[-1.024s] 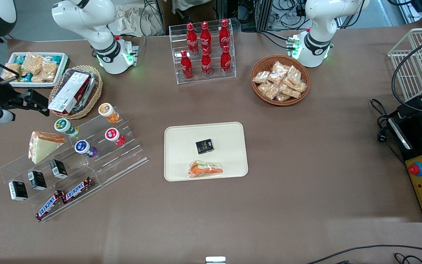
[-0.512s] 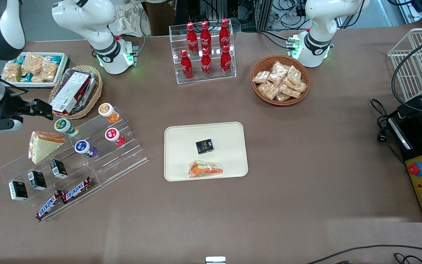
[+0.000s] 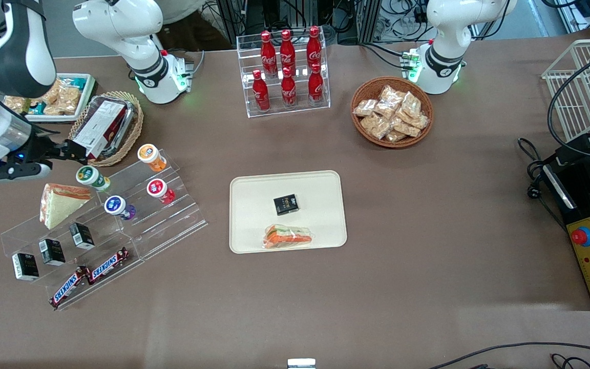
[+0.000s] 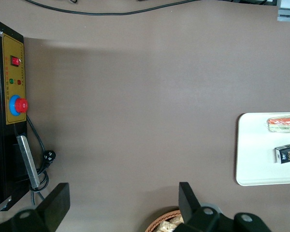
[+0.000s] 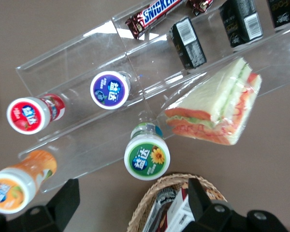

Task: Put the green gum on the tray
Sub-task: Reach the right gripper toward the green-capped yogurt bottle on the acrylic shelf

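Even overhead light, soft shadows; glare flared on the clear display stand; gripper edges looked sharp.

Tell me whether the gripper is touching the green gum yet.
Apart. In the right wrist view the open gripper shows bare table between each finger and the green gum; the front view puts it beside the bottle, farther from the camera.

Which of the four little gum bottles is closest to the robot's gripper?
The green gum, with the sunflower on its lid. It lies on the clear stand just below the open gripper; the orange, red and purple bottles sit farther away.
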Motion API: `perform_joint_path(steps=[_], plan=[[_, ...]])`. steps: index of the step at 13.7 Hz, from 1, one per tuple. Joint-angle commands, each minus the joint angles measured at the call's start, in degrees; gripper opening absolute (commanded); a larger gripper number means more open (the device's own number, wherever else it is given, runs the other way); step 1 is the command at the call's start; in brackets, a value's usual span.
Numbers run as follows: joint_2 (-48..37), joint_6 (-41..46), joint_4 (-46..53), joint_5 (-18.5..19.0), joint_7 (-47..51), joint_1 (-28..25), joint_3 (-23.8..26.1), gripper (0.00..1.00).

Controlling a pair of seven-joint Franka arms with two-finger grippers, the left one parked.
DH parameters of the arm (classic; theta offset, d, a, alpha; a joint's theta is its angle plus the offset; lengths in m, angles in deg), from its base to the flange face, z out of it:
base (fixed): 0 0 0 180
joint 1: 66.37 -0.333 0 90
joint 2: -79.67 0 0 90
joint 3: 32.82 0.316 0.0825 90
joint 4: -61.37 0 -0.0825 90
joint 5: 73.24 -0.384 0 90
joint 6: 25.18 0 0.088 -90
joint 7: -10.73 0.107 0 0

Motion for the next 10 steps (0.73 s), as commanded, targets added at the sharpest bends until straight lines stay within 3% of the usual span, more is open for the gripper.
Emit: perform_joint_path(steps=[1,4,8,9,10], plan=[[-2.5,-6.9,-7.0,-1.4,-0.8,-0.2,-0.4,1.00],[-1.9,-12.7,-10.9,-1.4,-0.8,-0.2,-0.4,1.00],[-0.5,-14.1,-11.4,-1.4,-0.8,0.0,-0.8,1.00],[-0.2,-14.4,-11.4,-1.4,-0.9,0.1,-0.9,0.98],[0.1,-14.5,-11.4,-1.4,-0.8,0.0,-1.5,0.88]])
